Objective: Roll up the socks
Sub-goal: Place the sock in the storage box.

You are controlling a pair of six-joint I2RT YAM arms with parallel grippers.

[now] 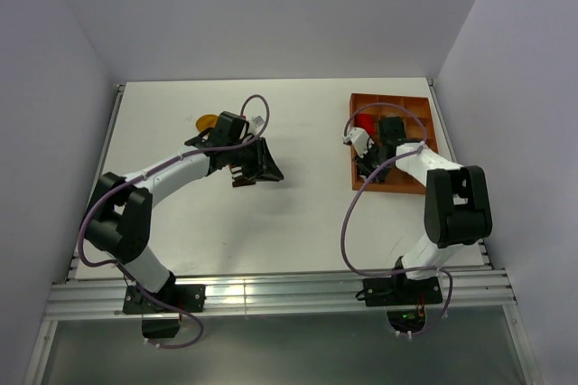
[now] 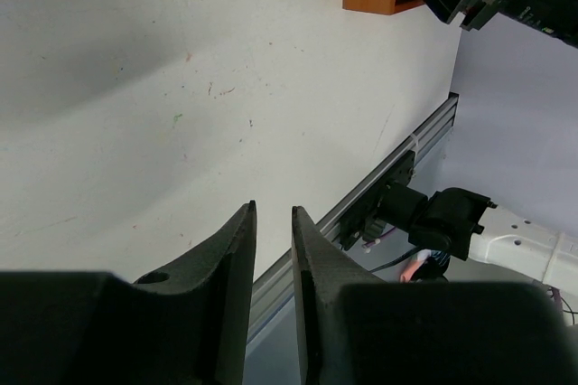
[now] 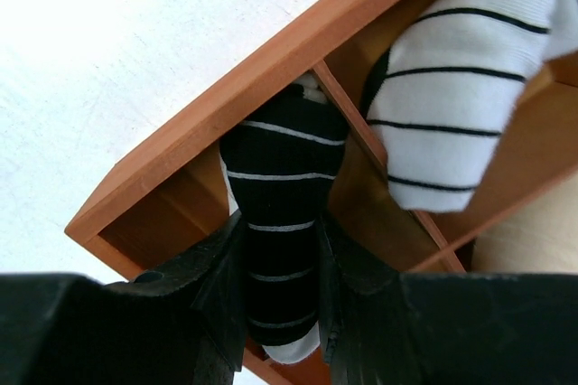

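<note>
From the top view, a round orange dish-like thing lies on the white table (image 1: 298, 222) in the upper left. Only a bit of it peeks out from behind the left arm. The left gripper (image 1: 253, 173) is just beside it, near the middle of the frame. In the upper right sits a brown tray (image 1: 388, 98) with a red bundle (image 1: 364, 120) inside. The right gripper (image 1: 368, 161) reaches into that tray. Rolled socks show in the tray, one of them in the right gripper. I think the job is well along: the socks are already rolled and one is being put in the tray.

The left wrist view shows the left gripper (image 2: 272, 213) up close. Its jaws are almost shut, with a thin gap and nothing in it. Under it is bare table (image 2: 181, 87). No sock shows here at all.

The right wrist view shows what the top view is too small to tell. The right gripper (image 3: 282, 231) pinches the dark striped sock (image 3: 280, 168), in a corner box of the tray (image 3: 226, 105). A white one with thin black lines lies past the divider (image 3: 357, 145) in the next box. It looks like another rolled sock in its own box, but I cannot be sure.
</note>
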